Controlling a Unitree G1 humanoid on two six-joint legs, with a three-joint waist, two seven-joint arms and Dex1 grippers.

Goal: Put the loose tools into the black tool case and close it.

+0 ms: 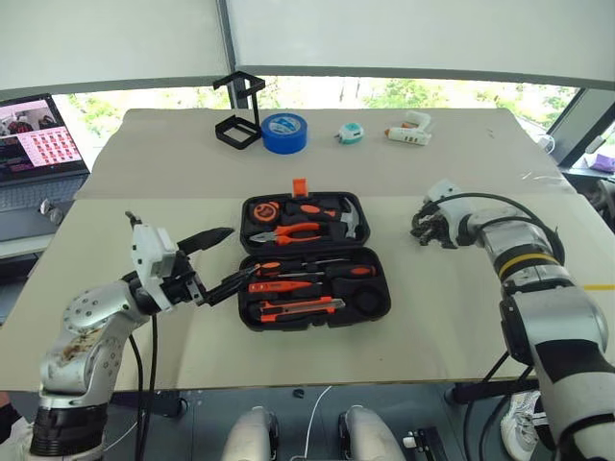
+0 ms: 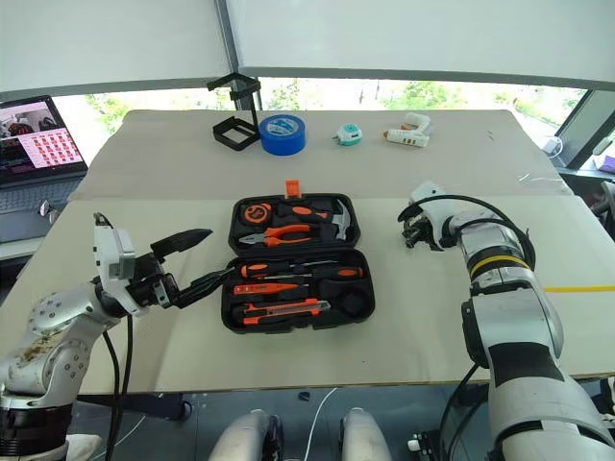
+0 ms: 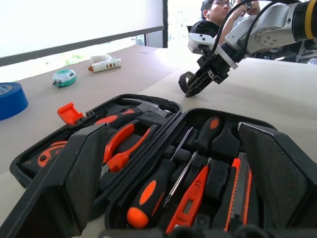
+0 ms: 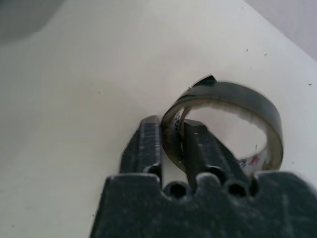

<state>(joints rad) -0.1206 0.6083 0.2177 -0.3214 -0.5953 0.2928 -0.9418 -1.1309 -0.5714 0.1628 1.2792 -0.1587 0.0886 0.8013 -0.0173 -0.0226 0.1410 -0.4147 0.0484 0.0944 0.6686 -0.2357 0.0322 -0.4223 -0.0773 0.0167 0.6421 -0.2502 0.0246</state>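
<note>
The black tool case (image 1: 384, 305) lies open at the middle of the table, its orange latch (image 1: 300, 185) on the far side. In its slots rest orange-and-black tools: pliers (image 1: 288, 232), screwdrivers (image 1: 288, 270), a tester pen (image 3: 190, 203) and a utility knife (image 1: 298, 308). My left gripper (image 1: 235, 254) stands open just left of the case, pointing at it, with nothing held. To the right of the case my right gripper (image 4: 171, 136) is shut on the wall of a small black roll of tape (image 4: 247, 104), low over the table (image 4: 74, 99).
Along the far edge stand a black wire-frame stand (image 1: 238, 115), a blue tape roll (image 1: 283, 132), a small tape measure (image 1: 350, 133) and a white glue gun (image 1: 408, 133). A laptop (image 1: 38, 144) sits off the table's left. A person (image 3: 218, 10) is beyond the right side.
</note>
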